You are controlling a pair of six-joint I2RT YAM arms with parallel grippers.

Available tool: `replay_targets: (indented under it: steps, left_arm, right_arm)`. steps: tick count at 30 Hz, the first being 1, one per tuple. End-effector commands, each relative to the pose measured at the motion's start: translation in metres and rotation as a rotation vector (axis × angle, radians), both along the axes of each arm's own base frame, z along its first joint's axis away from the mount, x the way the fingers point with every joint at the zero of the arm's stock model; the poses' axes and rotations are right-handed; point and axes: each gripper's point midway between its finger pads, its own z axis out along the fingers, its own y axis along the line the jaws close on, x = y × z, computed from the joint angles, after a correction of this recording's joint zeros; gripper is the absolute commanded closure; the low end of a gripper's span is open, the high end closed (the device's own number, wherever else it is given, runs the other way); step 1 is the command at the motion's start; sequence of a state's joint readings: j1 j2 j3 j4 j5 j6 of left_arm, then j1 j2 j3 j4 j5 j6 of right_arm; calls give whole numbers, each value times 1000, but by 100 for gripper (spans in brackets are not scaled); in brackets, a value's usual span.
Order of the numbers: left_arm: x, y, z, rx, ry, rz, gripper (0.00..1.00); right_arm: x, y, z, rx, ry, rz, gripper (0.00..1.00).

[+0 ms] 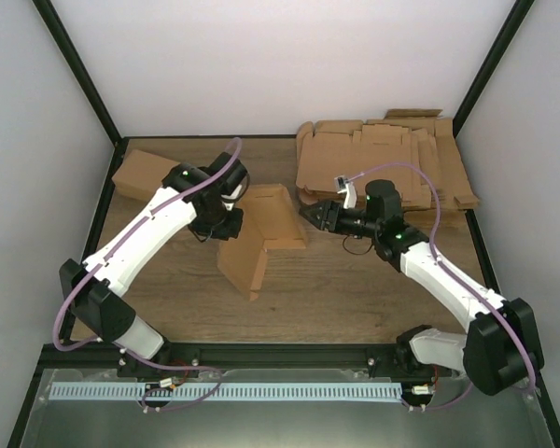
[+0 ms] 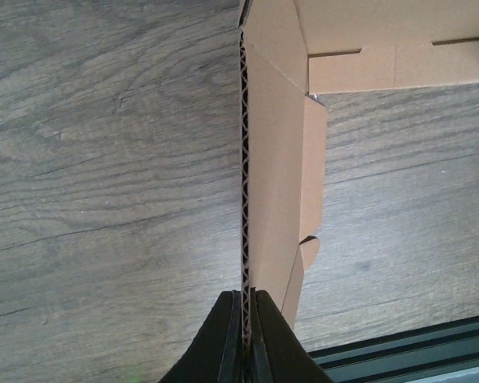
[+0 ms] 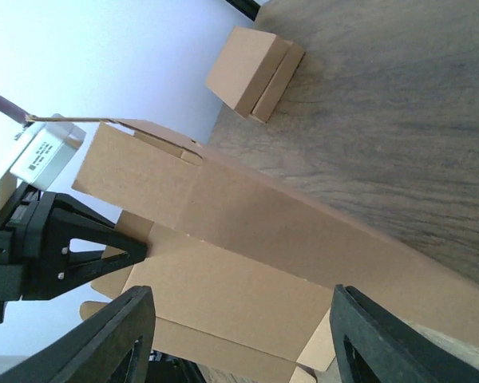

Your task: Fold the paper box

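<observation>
The paper box (image 1: 266,233) is a partly folded brown cardboard sheet standing up at the table's middle, with one wall raised. My left gripper (image 1: 226,220) is shut on its left edge. In the left wrist view the black fingers (image 2: 233,319) pinch the corrugated edge of the sheet (image 2: 271,175), which runs straight up from the jaws. My right gripper (image 1: 310,216) is open just right of the box. In the right wrist view its gripper (image 3: 243,323) has wide-apart fingers (image 3: 132,327) that frame a flat panel of the box (image 3: 223,271) without touching it.
A thick pile of flat brown blanks (image 1: 383,163) lies at the back right. A finished brown box (image 1: 142,175) sits at the back left and also shows in the right wrist view (image 3: 251,70). Black frame posts and white walls enclose the table.
</observation>
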State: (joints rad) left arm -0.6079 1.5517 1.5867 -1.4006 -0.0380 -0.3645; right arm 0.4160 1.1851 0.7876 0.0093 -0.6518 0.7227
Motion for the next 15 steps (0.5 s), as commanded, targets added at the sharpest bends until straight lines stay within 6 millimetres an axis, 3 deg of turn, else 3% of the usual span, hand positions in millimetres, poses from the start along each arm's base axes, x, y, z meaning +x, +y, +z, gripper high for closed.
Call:
replay_targets:
  steps: [1,15]
  left_arm:
    - [4,-7,5,10,-18,-22,96]
    - [2,-19,8,6,-35,-69,96]
  right_arm:
    - [3,6,16,40,-28,27,37]
    - [25,16,29,26,-50,39,37]
